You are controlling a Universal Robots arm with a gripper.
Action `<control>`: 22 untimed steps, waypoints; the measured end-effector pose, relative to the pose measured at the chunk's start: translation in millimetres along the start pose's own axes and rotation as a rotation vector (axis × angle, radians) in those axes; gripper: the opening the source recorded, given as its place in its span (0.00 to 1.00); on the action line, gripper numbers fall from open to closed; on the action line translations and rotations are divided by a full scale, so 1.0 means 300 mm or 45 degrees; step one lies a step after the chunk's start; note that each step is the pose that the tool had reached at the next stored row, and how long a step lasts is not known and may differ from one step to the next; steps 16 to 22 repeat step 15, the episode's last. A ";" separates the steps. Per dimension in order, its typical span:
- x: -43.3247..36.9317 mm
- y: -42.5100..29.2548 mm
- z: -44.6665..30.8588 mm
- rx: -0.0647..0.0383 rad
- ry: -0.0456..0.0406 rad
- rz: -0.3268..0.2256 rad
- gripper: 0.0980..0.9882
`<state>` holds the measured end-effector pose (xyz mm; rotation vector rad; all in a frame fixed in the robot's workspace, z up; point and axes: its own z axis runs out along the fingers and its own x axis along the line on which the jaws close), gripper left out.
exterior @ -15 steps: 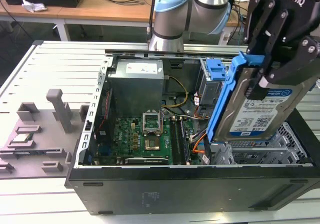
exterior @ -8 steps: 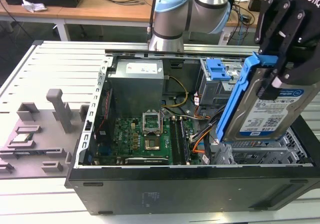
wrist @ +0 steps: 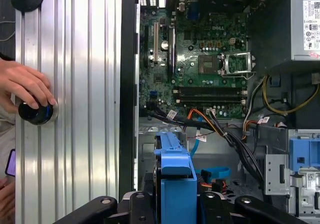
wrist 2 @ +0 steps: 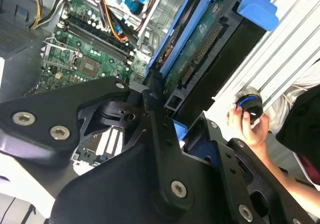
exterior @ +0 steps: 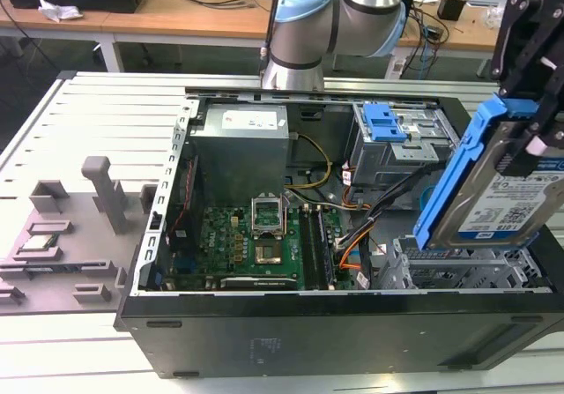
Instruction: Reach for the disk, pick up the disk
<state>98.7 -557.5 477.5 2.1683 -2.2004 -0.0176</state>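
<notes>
gripper clamps disk | above drive cage | cables beside

Disk: brushed silver metal shell, glossy paper label, smooth blue plastic rails. Gripper: matt black metal links, bright steel screws. Computer case: matt black painted sheet metal. Motherboard: glossy green. Table: ribbed pale aluminium.

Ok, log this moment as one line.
gripper: shut on disk | disk: lifted, tilted, above open computer case | hand: on knob beside case
</notes>
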 end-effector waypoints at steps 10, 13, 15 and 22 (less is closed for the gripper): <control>-0.001 -0.046 -0.001 0.000 0.003 0.000 0.30; -0.001 -0.049 -0.002 0.000 0.003 0.000 0.30; -0.001 -0.049 -0.002 0.000 0.003 0.000 0.30; -0.001 -0.049 -0.002 0.000 0.003 0.000 0.30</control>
